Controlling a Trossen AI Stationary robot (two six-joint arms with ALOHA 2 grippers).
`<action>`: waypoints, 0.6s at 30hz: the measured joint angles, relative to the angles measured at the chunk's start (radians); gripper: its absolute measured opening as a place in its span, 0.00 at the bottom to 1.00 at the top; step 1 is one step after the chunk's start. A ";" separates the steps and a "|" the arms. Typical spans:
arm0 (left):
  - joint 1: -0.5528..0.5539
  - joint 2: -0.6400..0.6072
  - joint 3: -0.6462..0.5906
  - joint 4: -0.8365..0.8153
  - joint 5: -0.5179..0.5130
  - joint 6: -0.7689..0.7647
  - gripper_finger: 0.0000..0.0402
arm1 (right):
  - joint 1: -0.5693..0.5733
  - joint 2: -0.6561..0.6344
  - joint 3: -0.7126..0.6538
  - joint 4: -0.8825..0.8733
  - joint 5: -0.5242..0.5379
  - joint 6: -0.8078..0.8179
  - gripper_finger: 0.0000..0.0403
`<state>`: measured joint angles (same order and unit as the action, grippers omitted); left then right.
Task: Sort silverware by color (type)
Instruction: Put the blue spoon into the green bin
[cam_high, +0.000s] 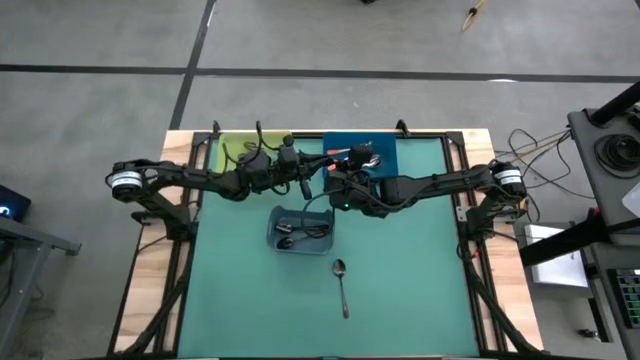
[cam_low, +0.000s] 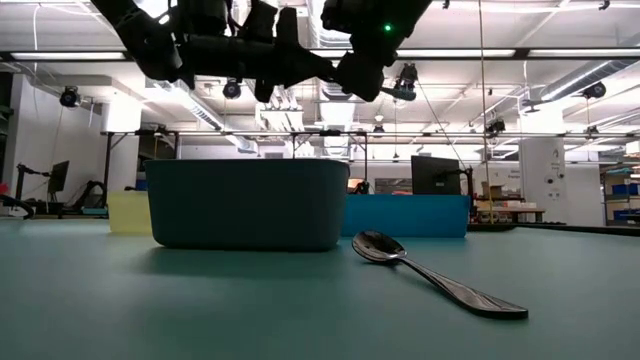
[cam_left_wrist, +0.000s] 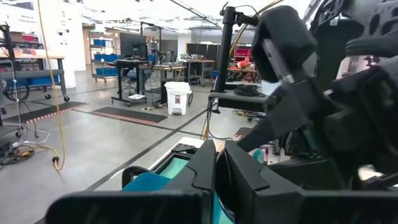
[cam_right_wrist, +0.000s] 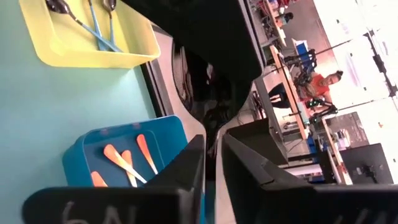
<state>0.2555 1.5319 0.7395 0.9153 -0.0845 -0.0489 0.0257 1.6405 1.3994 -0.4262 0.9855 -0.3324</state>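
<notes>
A dark metal spoon (cam_high: 342, 285) (cam_low: 430, 275) lies flat on the green mat, its bowl toward the far edge. More dark spoons (cam_high: 300, 232) lie in the dark grey bin (cam_high: 275, 228). In the right wrist view, light-blue-handled spoons (cam_right_wrist: 99, 28) lie in the yellow bin (cam_right_wrist: 143, 53) and orange-handled spoons (cam_right_wrist: 124, 158) in the blue bin (cam_right_wrist: 74, 162). Both arms meet high above the mat's far middle. My left gripper (cam_high: 312, 178) (cam_left_wrist: 219, 171) is shut. My right gripper (cam_high: 335, 180) (cam_right_wrist: 213, 162) faces it with a narrow gap between its fingers. A spoon shows where the two grippers meet.
The yellow bin (cam_high: 232, 150) and the blue bin (cam_high: 385, 150) stand side by side at the mat's far edge, and the grey bin (cam_low: 245, 205) stands in the middle. Bare mat lies to the left, right and near side. A person shows far off in the room.
</notes>
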 joint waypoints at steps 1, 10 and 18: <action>0.001 -0.001 0.000 0.000 0.000 -0.003 0.01 | 0.000 0.000 0.000 0.000 0.000 0.009 0.13; 0.027 -0.029 0.000 -0.064 -0.096 -0.014 0.00 | 0.000 -0.004 0.000 -0.001 0.001 0.069 0.24; 0.179 -0.117 0.000 -0.304 -0.117 -0.058 0.00 | -0.004 -0.031 0.000 0.016 0.002 0.072 0.26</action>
<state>0.4344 1.4148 0.7395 0.6112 -0.2010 -0.1065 0.0213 1.6093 1.3994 -0.4105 0.9873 -0.2600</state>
